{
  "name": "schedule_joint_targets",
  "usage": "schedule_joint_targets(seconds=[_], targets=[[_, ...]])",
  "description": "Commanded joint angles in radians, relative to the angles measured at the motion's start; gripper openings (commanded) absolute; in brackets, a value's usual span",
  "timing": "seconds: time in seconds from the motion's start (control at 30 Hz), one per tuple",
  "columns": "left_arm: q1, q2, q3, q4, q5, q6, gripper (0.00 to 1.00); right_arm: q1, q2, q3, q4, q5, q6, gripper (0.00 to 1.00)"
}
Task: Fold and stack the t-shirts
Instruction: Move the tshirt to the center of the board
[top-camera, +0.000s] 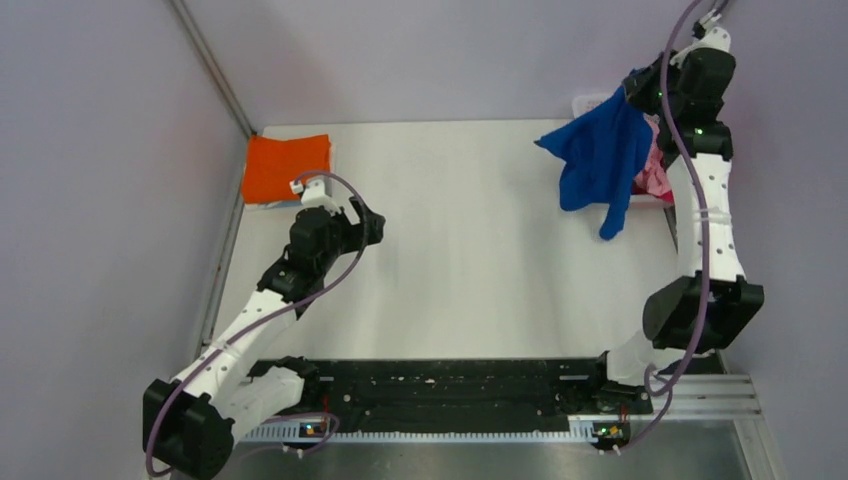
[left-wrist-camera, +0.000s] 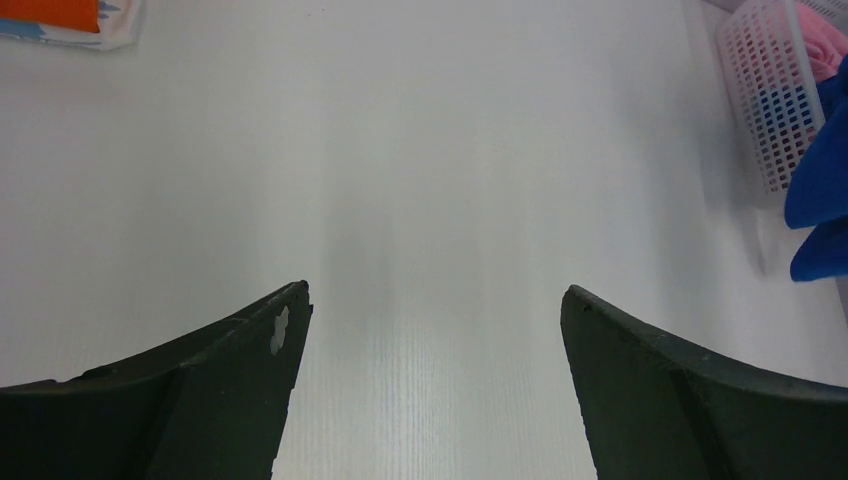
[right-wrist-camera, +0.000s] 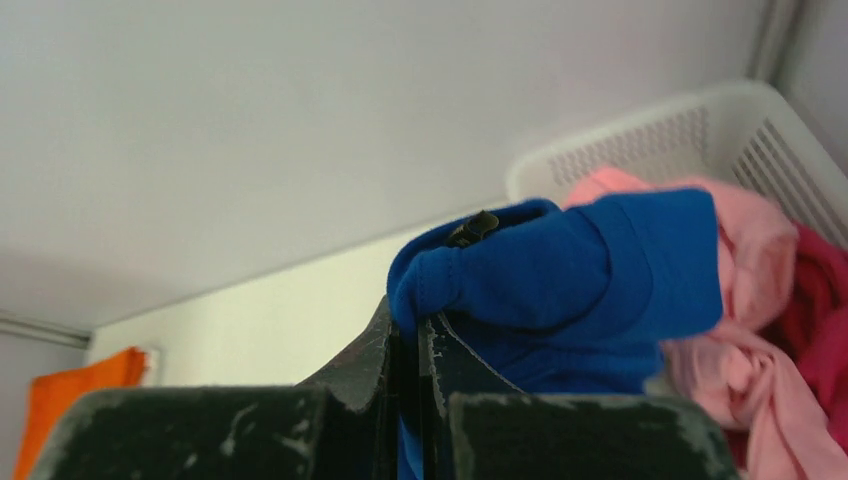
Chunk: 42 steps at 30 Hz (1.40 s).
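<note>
My right gripper (top-camera: 634, 88) is shut on the royal blue t-shirt (top-camera: 600, 160) and holds it up at the far right, the cloth hanging down over the table beside the basket. In the right wrist view the blue cloth (right-wrist-camera: 570, 280) is pinched between the jaws at my right gripper (right-wrist-camera: 412, 325). A light pink t-shirt (right-wrist-camera: 745, 300) and a magenta one (right-wrist-camera: 825, 300) lie in the white lattice basket (right-wrist-camera: 650, 135). A folded orange t-shirt (top-camera: 287, 168) lies at the far left corner. My left gripper (top-camera: 372, 226) is open and empty above the table, also in its wrist view (left-wrist-camera: 435, 300).
The white basket (top-camera: 590, 102) stands at the far right corner, mostly hidden behind the hanging shirt. Grey walls close the table at the back and both sides. A black rail (top-camera: 450, 395) with the arm bases runs along the near edge.
</note>
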Motion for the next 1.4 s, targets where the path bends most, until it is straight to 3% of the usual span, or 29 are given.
schedule_joint_targets(seconds=[0.0,0.2,0.33,0.6,0.73,0.83,0.9,0.97,1.03,1.1,1.23,1.33,1.37], targets=[[-0.001,-0.038,-0.013,0.033,0.000,-0.010,0.99,-0.001,-0.130,0.059,0.212,-0.210,0.076,0.00],[0.000,-0.055,-0.015,0.029,0.000,-0.016,0.99,0.038,-0.182,0.061,0.313,-0.516,0.241,0.00],[0.000,-0.079,-0.010,0.010,-0.009,-0.022,0.99,0.164,-0.189,0.090,0.306,-0.607,0.251,0.00],[0.000,-0.184,-0.015,-0.034,-0.078,-0.038,0.99,0.462,-0.172,0.126,0.293,-0.675,0.224,0.00],[0.000,-0.235,-0.022,-0.069,-0.121,-0.048,0.99,0.518,-0.148,0.085,0.314,-0.737,0.214,0.00],[0.000,-0.250,-0.028,-0.088,-0.147,-0.056,0.99,0.515,-0.165,-0.034,0.278,-0.649,0.125,0.03],[-0.001,-0.250,-0.028,-0.103,-0.167,-0.063,0.99,0.509,-0.179,-0.130,0.176,-0.504,-0.006,0.06],[0.000,-0.241,-0.027,-0.121,-0.203,-0.074,0.99,0.497,-0.208,-0.289,0.103,-0.263,-0.119,0.13],[0.000,-0.223,-0.023,-0.134,-0.230,-0.081,0.99,0.479,-0.232,-0.456,0.083,0.006,-0.117,0.28],[-0.001,-0.199,-0.013,-0.143,-0.234,-0.088,0.99,0.444,-0.239,-0.574,0.069,0.195,-0.076,0.54],[-0.001,-0.126,0.003,-0.154,-0.221,-0.114,0.99,0.399,-0.266,-0.630,0.000,0.378,0.015,0.83],[0.000,-0.058,0.007,-0.157,-0.171,-0.122,0.99,0.399,-0.325,-0.704,0.058,0.341,0.035,0.98],[0.000,-0.037,0.005,-0.159,-0.156,-0.123,0.99,0.398,-0.346,-0.732,0.082,0.310,0.035,0.99]])
